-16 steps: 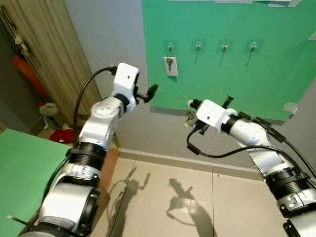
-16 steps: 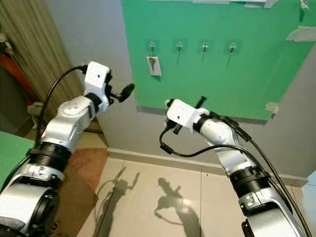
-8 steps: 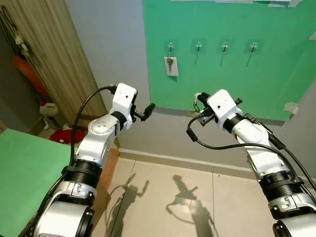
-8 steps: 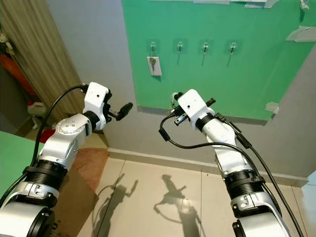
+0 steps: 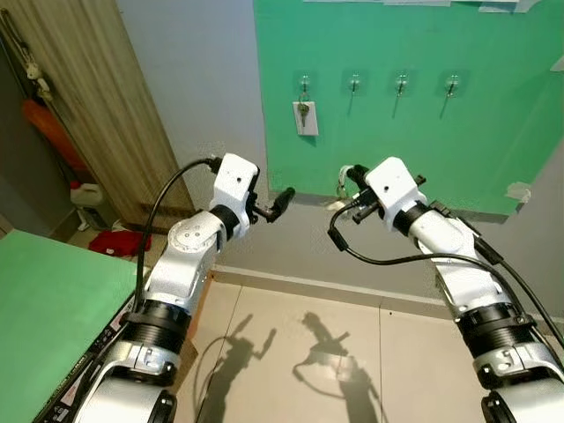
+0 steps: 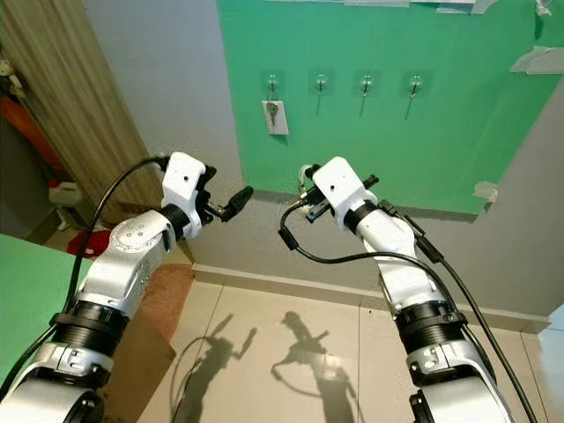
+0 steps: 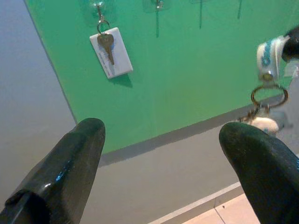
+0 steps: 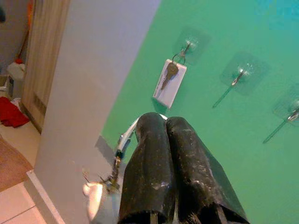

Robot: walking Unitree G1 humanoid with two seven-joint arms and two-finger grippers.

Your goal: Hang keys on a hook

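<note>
A green board (image 5: 423, 132) on the grey wall carries a row of several clear hooks. The leftmost hook (image 5: 304, 85) holds a key with a white tag (image 5: 304, 117); the one beside it (image 5: 354, 84) is bare. My right gripper (image 5: 351, 179) is shut on a key ring (image 8: 125, 138), and small keys (image 8: 100, 186) dangle under it. It hovers by the board's lower edge, below and between the first two hooks. My left gripper (image 5: 284, 199) is open and holds nothing, just left of the right one, with its fingers (image 7: 79, 154) pointing at the board.
A wooden door panel (image 5: 97, 106) stands at the left, with a white jug (image 5: 85, 196) and a red cloth (image 5: 110, 241) on the floor by it. A green surface (image 5: 44, 300) lies at the lower left. Tiled floor (image 5: 352, 352) runs below the wall.
My right gripper has stayed with the keys at the board's lower edge. My left arm has dropped and reached further right, toward the wall.
</note>
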